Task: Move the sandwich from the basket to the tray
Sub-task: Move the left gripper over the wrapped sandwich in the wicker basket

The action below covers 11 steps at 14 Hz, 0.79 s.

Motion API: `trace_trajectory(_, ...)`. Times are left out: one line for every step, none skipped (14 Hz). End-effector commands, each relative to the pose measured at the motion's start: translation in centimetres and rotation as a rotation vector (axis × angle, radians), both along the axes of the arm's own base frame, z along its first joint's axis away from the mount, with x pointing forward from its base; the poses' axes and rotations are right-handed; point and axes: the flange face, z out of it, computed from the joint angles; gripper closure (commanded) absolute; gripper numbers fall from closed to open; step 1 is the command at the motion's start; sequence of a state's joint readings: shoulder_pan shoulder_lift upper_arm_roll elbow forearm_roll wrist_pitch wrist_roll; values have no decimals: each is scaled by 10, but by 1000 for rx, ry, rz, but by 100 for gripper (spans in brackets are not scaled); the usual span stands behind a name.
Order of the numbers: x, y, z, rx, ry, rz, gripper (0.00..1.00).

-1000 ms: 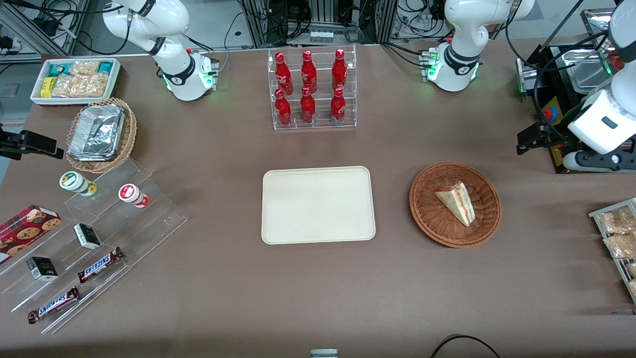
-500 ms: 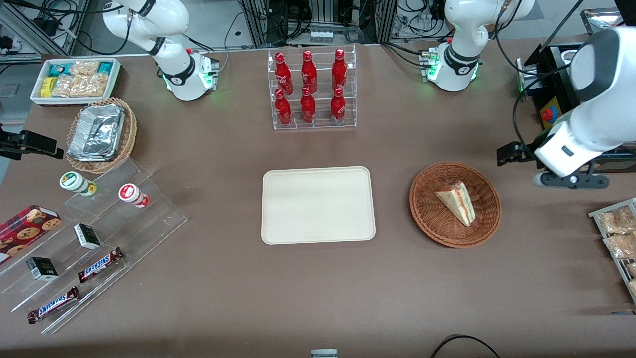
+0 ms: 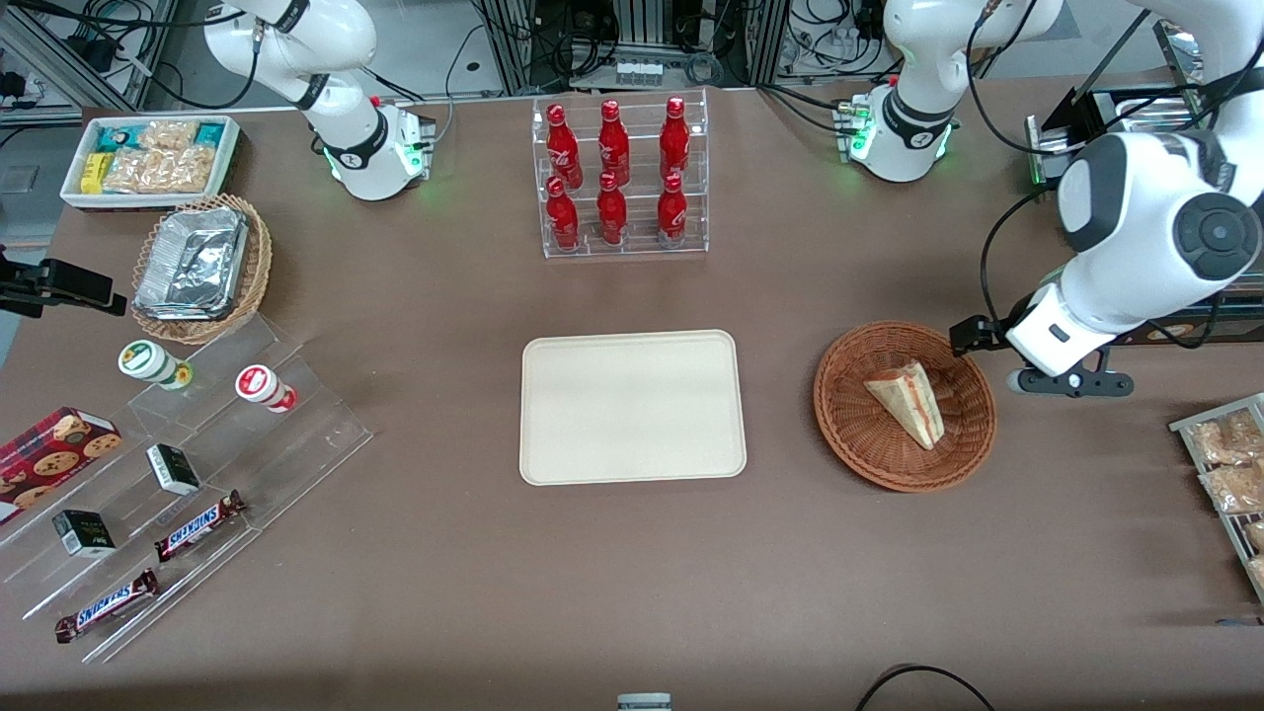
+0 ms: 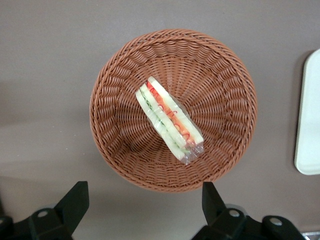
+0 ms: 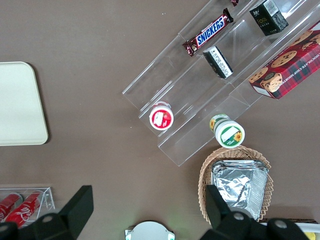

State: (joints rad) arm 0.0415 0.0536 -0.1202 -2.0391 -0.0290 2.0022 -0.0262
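Observation:
The sandwich (image 3: pixel 908 400), a wrapped pale wedge with red, orange and green filling, lies in the reddish-brown wicker basket (image 3: pixel 857 449). In the left wrist view the sandwich (image 4: pixel 170 117) lies near the middle of the basket (image 4: pixel 120 75). The cream tray (image 3: pixel 632 407) lies flat beside the basket, toward the parked arm's end, with nothing on it; its edge shows in the left wrist view (image 4: pixel 310 125). My left gripper (image 3: pixel 1071 383) hangs above the table just beside the basket's rim, toward the working arm's end. In the left wrist view the gripper (image 4: pixel 142 200) is open and empty, its fingers wide apart.
A clear rack of red bottles (image 3: pixel 622 178) stands farther from the front camera than the tray. A wire rack of snack packets (image 3: pixel 1224 464) sits at the working arm's end. Clear steps with snacks (image 3: pixel 188 464) and a tan basket of foil containers (image 3: pixel 202 267) sit at the parked arm's end.
My left arm has swung in from the working arm's end of the table toward the basket. The sandwich, basket and tray have not moved.

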Motion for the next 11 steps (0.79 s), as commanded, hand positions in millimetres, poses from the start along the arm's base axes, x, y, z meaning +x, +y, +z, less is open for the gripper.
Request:
trace_trajectory(-14,-6,-12,19,-35,112,0)
trace_trajectory(-18,-8,-18,21,-55,159,0)
trace_trajectory(-21,-9,-24,22,-66,207,0)
trace_trajectory(-21,-11,-27,23,-75,262,0)
trace_trajectory(-21,-19,-30,24,-74,302,0)
trace_trajectory(-20,-27,-32,24,-79,332,0)
trace_trajectory(-20,-28,-33,22,-87,369,0)
trace_trajectory(-19,-30,-38,23,-87,412,0)
trace_trajectory(-18,-34,-41,22,-88,448,0)
trace_trajectory(-18,-43,-46,21,-89,482,0)
trace_trajectory(-17,-46,-53,25,-79,514,0)
